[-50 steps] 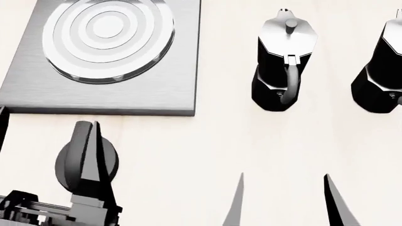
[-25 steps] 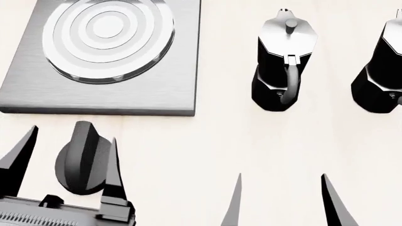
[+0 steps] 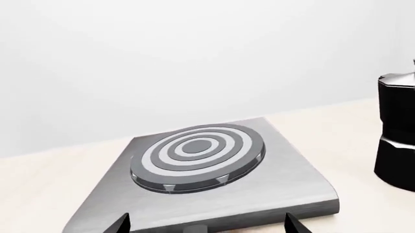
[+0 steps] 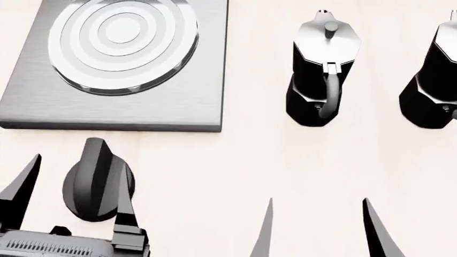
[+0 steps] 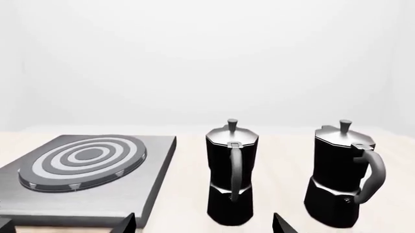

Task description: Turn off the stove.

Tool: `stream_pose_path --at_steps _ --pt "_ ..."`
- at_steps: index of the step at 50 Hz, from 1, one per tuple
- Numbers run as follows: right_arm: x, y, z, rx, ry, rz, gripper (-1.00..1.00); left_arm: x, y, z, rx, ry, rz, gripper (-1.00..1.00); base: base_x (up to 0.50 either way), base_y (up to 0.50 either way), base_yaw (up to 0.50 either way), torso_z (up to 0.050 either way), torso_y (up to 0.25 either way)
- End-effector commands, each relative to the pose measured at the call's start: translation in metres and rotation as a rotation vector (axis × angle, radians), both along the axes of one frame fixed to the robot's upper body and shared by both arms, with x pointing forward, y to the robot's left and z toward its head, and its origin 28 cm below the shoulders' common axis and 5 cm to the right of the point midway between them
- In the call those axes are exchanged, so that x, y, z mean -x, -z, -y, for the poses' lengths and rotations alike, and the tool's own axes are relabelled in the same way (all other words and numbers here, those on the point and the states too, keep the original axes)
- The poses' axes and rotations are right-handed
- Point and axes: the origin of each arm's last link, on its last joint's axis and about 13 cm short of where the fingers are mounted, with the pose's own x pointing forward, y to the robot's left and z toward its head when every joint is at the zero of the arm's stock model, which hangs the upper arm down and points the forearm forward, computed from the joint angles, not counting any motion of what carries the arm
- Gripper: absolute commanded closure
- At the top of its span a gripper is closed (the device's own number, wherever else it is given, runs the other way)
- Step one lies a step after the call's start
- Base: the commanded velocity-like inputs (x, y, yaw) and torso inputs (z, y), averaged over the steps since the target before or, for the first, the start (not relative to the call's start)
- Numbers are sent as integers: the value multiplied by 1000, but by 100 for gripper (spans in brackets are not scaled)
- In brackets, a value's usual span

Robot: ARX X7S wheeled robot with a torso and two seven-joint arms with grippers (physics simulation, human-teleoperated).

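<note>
The stove (image 4: 43,104) is a grey square plate with a ringed burner (image 4: 121,40) at the far left. Its black ridged knob (image 4: 96,179) sits on the table just in front of it. My left gripper (image 4: 82,163) is open, with one finger on each side of the knob and a visible gap to it. In the left wrist view the stove (image 3: 292,179) fills the middle, the left gripper (image 3: 206,219) shows only its tips, and the knob's top (image 3: 194,229) barely shows. My right gripper (image 4: 318,201) is open and empty, right of the knob.
Two black-and-silver moka pots (image 4: 321,80) (image 4: 432,80) stand upright at the back right. They also show in the right wrist view (image 5: 232,174) (image 5: 340,174), right of the stove (image 5: 39,194). One pot's edge (image 3: 397,131) shows in the left wrist view. The pale table (image 4: 214,176) lies between my grippers.
My left gripper has turned and shifted: a finger that lay across the knob now stands to its right, the other to its left. It drew back slightly. The right gripper barely moved.
</note>
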Motion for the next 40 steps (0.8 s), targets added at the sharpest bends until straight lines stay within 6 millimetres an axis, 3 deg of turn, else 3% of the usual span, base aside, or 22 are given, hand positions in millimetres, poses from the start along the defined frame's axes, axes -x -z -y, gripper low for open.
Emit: stream_pose_path --at_steps 1,40 --pt "0 2 -1 -2 -7 -8 -100 -4 5 -4 11 -23 -1 -100 0 0 0 0 0" --pt "-1 3 -1 -2 -19 -13 -100 -27 21 -11 7 -97 -45 -100 0 0 0 0 0"
